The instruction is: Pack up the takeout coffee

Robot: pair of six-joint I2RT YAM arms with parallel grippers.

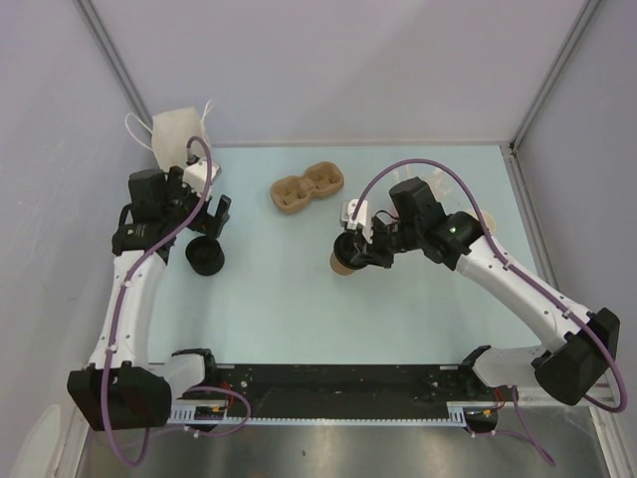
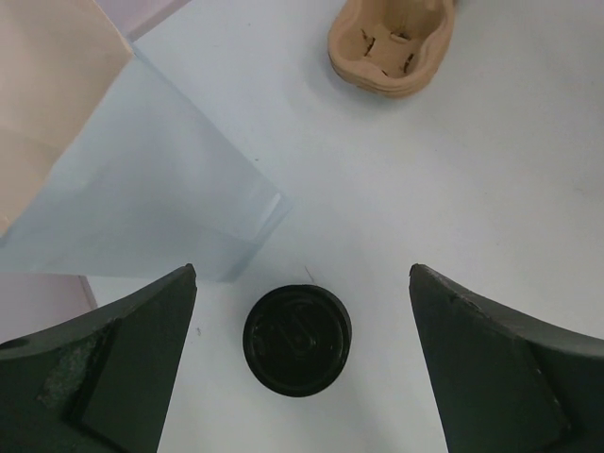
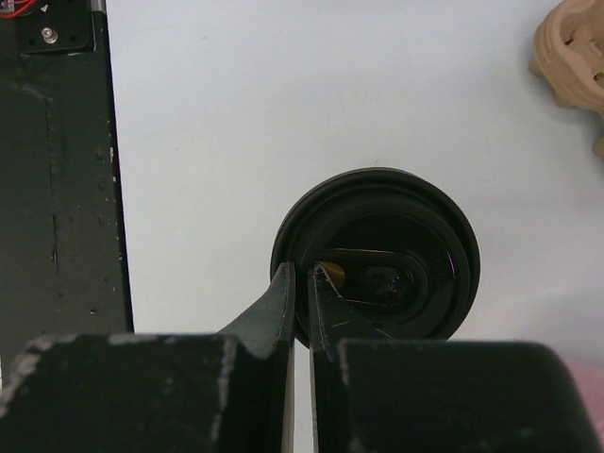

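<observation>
The black lid [image 3: 396, 226] is being pinched at its rim by the near-closed right gripper [image 3: 302, 274], with the left gripper [image 2: 302, 274] splayed wide; the kraft cup [image 1: 339, 265] could be toppled by the off-centre grip.

"Where was the cup [image 1: 339, 265]?"
"Near the middle, upright, tan paper."
"And the lid [image 3: 377, 212]?"
"Round, black, level, seemingly seated on the cup, though the rim join was hidden."

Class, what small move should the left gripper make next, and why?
Probably lower straight down, then close. The left gripper is open, and the round black piece lies on the table centred between its fingers, untouched.
</observation>
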